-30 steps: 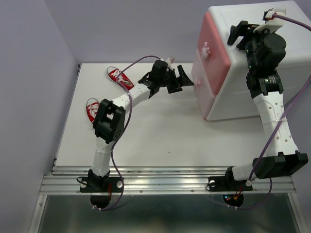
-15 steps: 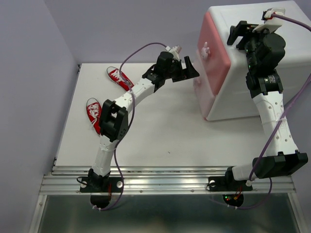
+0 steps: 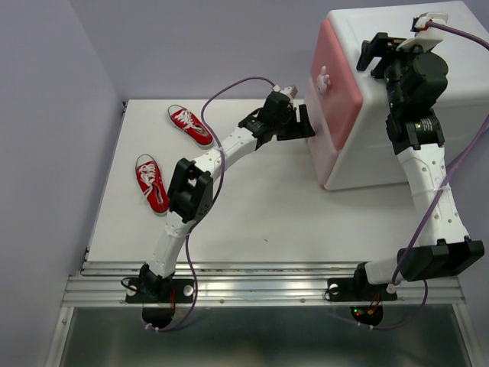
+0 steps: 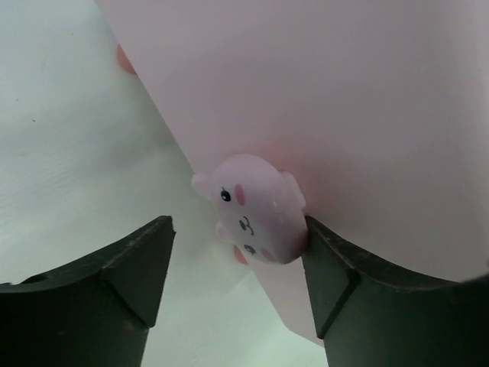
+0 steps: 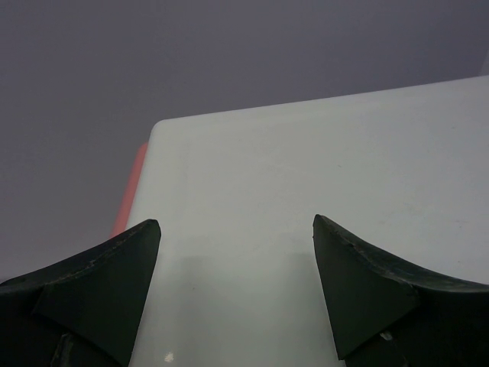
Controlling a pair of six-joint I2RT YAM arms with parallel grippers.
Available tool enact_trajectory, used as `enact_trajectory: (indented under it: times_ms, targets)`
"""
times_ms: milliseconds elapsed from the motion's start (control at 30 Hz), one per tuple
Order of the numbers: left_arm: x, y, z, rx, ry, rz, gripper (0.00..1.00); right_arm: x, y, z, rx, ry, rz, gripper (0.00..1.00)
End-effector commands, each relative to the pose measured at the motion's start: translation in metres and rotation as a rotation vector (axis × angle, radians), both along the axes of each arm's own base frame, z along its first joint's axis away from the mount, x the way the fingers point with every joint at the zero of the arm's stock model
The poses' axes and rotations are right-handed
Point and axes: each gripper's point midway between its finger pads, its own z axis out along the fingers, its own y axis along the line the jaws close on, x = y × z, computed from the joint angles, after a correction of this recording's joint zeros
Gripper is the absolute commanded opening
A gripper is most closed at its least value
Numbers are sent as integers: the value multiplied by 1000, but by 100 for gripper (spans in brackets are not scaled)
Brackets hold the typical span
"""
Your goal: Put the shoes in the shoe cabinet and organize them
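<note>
The shoe cabinet (image 3: pixel 397 115) stands at the far right, white with pink drawer fronts (image 3: pixel 336 99). My left gripper (image 3: pixel 303 122) is open at the lower drawer front. In the left wrist view (image 4: pixel 237 229) its jaws straddle a pink pig-shaped knob (image 4: pixel 256 208); the right finger (image 4: pixel 328 267) touches the knob and the left one stands apart. My right gripper (image 3: pixel 374 52) is open and empty just above the cabinet's white top (image 5: pixel 306 176). Two red shoes (image 3: pixel 189 125) (image 3: pixel 152 183) lie on the table at the far left. The green shoes are out of view.
The upper drawer's pale knob (image 3: pixel 322 79) sticks out above my left gripper. A grey wall (image 3: pixel 46 115) borders the table's left side. The white table (image 3: pixel 260 206) ends at a metal rail (image 3: pixel 267 287) in front.
My left arm has reached right and farther out, bringing its open gripper up to the lower drawer knob. The right arm and the red shoes have not moved.
</note>
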Motion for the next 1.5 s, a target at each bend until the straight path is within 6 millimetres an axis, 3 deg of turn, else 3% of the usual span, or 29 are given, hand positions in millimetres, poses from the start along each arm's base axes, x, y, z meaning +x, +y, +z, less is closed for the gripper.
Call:
enact_trajectory:
  times_ms: [0,133,233,267,333,367,400,433,500,600,667,700,800,1000,1033,1067,1100,1167,1233,1267,1400,1467]
  targets:
    - [12,5,41,-15,-84,93,73,-60,33,-311,53,1087,9,85]
    - [15,8,42,1,-86,137,65,-63,32,-315,52,1099,5,86]
    - [19,15,40,33,-81,200,47,-63,32,-315,53,1098,5,85]
    - [18,18,37,49,-69,217,32,-63,32,-316,50,1099,6,85]
    - [24,28,40,76,-85,274,20,-63,31,-316,47,1100,4,85]
    - [22,35,34,110,-65,295,8,-63,31,-316,45,1100,4,85]
    - [25,46,40,131,-76,344,3,-63,31,-316,45,1102,4,85]
    - [21,58,33,178,-51,377,0,-63,31,-318,45,1105,2,86]
    - [17,75,44,205,-67,421,0,-64,31,-319,54,1108,-1,85]
    - [3,98,31,266,-27,442,0,-66,33,-320,68,1106,3,85]
    - [-11,124,32,306,-10,481,0,-69,32,-321,73,1109,-2,85]
    - [-14,140,47,293,-19,530,0,-70,31,-323,71,1111,-7,85]
    - [-26,177,50,327,0,585,0,-73,30,-322,66,1109,-10,85]
    - [-57,239,35,439,37,647,0,-75,31,-321,74,1104,-5,85]
    - [-64,246,41,420,41,645,0,-74,31,-321,76,1103,-2,86]
    - [-68,263,26,437,81,666,8,-74,31,-320,76,1100,-1,85]
    - [-74,267,33,394,88,647,16,-74,32,-320,75,1098,1,85]
    - [-73,273,36,346,59,641,52,-74,32,-319,73,1096,8,85]
    - [-76,268,61,277,-15,592,73,-73,32,-318,67,1090,13,86]
    - [-74,262,72,241,-51,571,98,-73,34,-315,67,1084,23,85]
    - [-79,265,95,180,-74,539,99,-62,31,-290,27,1005,34,86]
    - [-83,272,102,166,-58,555,99,-52,30,-262,22,939,29,88]
